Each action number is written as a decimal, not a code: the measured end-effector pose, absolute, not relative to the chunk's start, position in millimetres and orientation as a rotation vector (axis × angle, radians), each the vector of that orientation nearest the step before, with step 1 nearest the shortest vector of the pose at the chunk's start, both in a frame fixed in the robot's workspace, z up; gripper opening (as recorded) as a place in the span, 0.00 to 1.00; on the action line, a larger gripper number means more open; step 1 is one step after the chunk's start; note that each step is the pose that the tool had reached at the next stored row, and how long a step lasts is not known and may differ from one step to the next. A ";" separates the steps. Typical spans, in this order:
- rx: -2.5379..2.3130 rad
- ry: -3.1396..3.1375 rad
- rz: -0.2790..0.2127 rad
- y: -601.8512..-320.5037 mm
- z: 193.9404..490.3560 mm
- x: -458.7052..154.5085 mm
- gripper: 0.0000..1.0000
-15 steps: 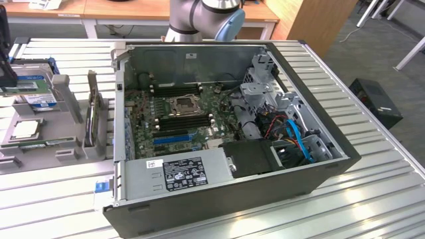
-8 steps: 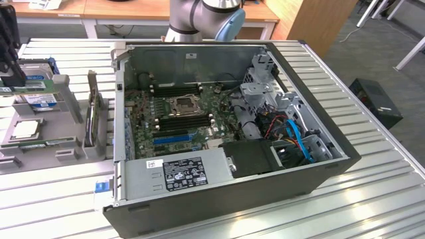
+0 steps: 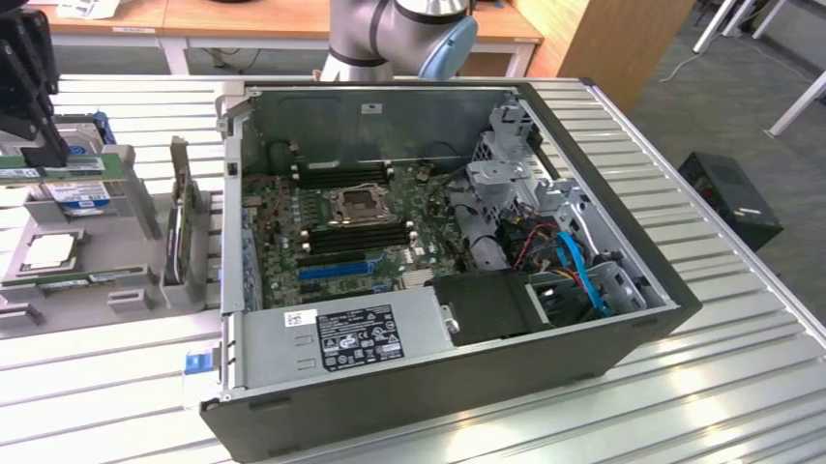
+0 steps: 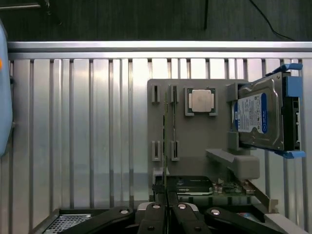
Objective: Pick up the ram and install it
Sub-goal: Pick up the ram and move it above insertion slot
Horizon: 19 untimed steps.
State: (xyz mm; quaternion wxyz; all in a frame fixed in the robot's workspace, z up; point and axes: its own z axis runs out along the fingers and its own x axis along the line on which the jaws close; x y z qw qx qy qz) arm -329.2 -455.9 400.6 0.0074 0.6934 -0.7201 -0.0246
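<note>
Above the grey parts holder [image 3: 145, 208], at the exterior view's left of the open computer case [image 3: 620, 324], the gripper [image 4: 166, 209] hung with its claw pressed together on what looked like the ram [image 3: 58, 174]: a thin green stick with white stickers, held level just under the fingertips and in front of the hard drive [image 4: 263, 114]. Wrist view gave the stick edge-on, running out from between the closed fingers. A second green stick [image 3: 91, 278] sat in the holder's near slot. Step judged: pick done, stick up off the holder, not yet at the case, install not made. Seating would call for the stick's long edge set parallel over a free memory slot [image 3: 355, 237] beside the processor socket [image 3: 355, 203] on the motherboard [image 3: 286, 227], clear of the case wall, then a straight push down; which slots were free could not be told. Writing: blue-white label on the drive, black-and-white label on the power supply [image 3: 355, 338], small white barcode sticker [image 3: 294, 317] beside it. None was legible beyond the WD logo on the drive.
</note>
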 end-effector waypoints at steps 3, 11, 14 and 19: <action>2.168 -2.251 -0.077 -455.9 400.6 -324.6 0.12; 2.169 -2.250 -0.077 -455.9 400.6 -310.6 0.12; 2.170 -2.250 -0.077 -455.9 400.6 -304.8 0.12; 2.171 -2.249 -0.077 -455.9 400.6 -295.1 0.12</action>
